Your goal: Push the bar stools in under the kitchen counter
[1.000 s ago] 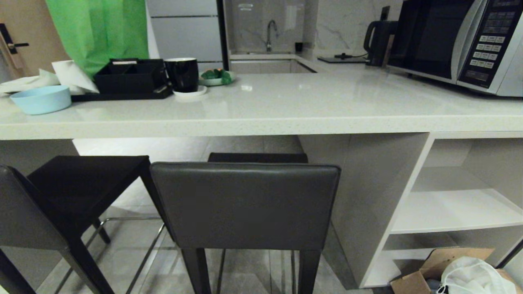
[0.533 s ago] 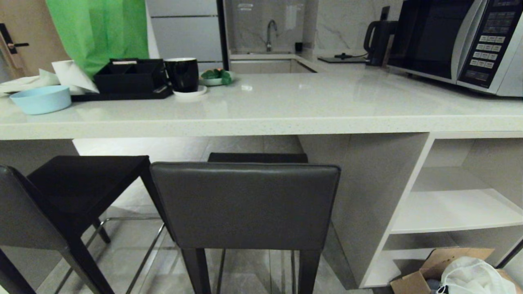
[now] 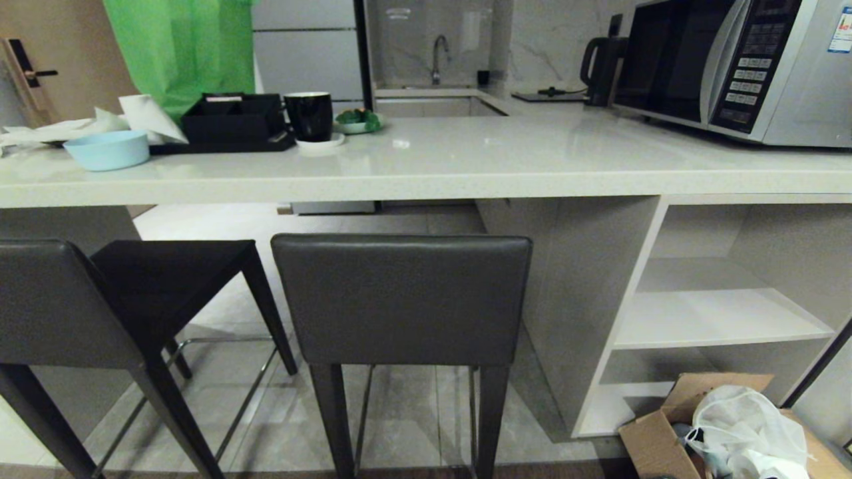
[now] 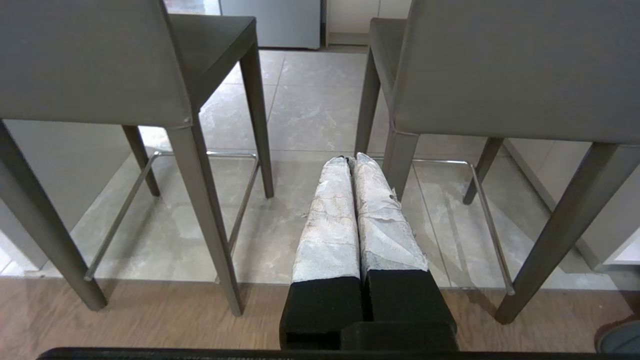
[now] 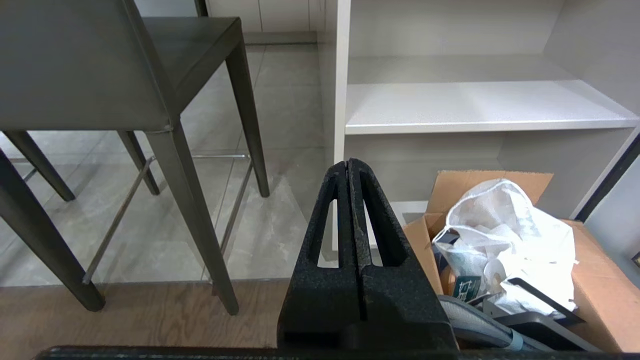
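Head view: the whole scene has shifted since half a second ago. Everything sits smaller and further off, more floor shows, and a strip of wood flooring now runs along the near edge. That reads as the camera backing away, not the furniture moving. The long pale cream glossy stone-look worktop spans the view. The right dark grey leather-like bar stool with low rectangular backrest faces it squarely, its seat reaching under the slab edge but its backrest standing proud of it. The left matching dark grey bar stool stands about square too, roughly in line with the right one. Neither arm shows here. On the slab: a light blue bowl, a black mug, a silver microwave.

Left wrist view: the left gripper hangs low, level with the gap between the two stools, its white-wrapped fingers pressed together on nothing. It touches no stool.

Right wrist view: the right gripper has its black fingers closed together and empty, aimed at the white shelf panel beside a brown cardboard box of bags.

Judgement: neither stool is pushed in yet. The wider standoff probably sets up a squarer approach. The left stool needs only pushing in.
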You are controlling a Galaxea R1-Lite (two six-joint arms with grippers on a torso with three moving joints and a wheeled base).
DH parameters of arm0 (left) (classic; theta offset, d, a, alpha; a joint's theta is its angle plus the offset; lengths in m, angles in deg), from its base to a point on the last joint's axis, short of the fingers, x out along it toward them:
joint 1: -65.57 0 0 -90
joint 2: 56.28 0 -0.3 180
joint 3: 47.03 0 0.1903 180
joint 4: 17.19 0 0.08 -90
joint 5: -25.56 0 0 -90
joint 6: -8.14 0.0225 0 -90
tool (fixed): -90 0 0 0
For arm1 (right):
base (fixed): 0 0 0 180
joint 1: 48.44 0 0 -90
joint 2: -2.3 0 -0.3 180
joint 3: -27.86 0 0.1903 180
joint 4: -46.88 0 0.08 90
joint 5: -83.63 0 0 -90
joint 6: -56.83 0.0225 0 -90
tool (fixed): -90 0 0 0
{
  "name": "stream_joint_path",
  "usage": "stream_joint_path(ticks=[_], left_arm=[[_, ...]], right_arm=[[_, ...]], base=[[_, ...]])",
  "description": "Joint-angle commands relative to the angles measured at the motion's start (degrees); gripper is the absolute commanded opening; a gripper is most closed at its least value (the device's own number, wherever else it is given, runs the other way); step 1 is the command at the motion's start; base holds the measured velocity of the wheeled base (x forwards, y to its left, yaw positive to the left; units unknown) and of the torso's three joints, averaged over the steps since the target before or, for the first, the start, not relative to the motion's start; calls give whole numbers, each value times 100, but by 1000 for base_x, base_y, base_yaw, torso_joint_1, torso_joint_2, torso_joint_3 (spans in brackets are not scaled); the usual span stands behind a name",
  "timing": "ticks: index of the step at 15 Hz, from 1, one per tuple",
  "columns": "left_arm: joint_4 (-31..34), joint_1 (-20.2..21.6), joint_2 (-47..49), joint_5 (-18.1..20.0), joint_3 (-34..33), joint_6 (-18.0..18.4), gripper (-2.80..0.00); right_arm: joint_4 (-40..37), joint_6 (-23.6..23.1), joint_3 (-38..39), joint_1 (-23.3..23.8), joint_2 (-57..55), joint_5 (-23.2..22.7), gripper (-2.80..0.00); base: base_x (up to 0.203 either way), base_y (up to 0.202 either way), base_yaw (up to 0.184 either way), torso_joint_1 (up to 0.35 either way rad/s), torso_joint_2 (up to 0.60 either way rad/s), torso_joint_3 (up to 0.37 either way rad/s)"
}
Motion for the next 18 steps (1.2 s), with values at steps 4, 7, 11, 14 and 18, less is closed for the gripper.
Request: stream_joint_path(ticks=[4,7,11,14,18], left_arm=[[-1,7,0,9,-9,5,-280],[-1,-8,0,0,-9,-11,-280],[-1,-1,4,0,-9,-11,-280],[-1,-9,7,0,-9,-11,-280],[-1,-9,7,0,-9,-11,-280]], right_arm=[[0,-1,4,1,-7,1,-280],[0,-1,3,-6,-7,1,-280],[0,-1,-1,-3,-7,1,-280],[0,-1,4,-8,-7,1,-280],[0,-1,-4,1,-7,1,-280]], base=[[0,0,0,0,0,0],[0,0,0,0,0,0],[4,121,-3,4,2,2],[0,186,0,4,4,2],[0,26,-1,27,-63,-49]])
